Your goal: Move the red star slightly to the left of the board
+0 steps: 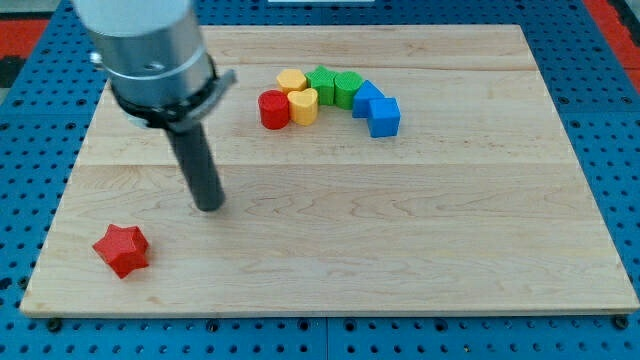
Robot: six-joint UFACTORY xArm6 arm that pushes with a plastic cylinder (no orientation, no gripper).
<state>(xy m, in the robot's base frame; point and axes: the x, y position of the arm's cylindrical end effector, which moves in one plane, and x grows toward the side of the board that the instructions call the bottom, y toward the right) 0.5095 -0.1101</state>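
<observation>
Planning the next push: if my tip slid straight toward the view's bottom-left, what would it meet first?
Probably the red star. My tip sits to its upper right with bare board between them, though depth is hard to judge.

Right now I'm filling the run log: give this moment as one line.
tip: up-right of red star, apart | star: board's bottom-left | other blocks: clustered near top | push: not begun

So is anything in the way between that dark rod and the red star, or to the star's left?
Nothing visible. My tip sits up and right of the red star with bare board between, and bare board on its left too.
</observation>
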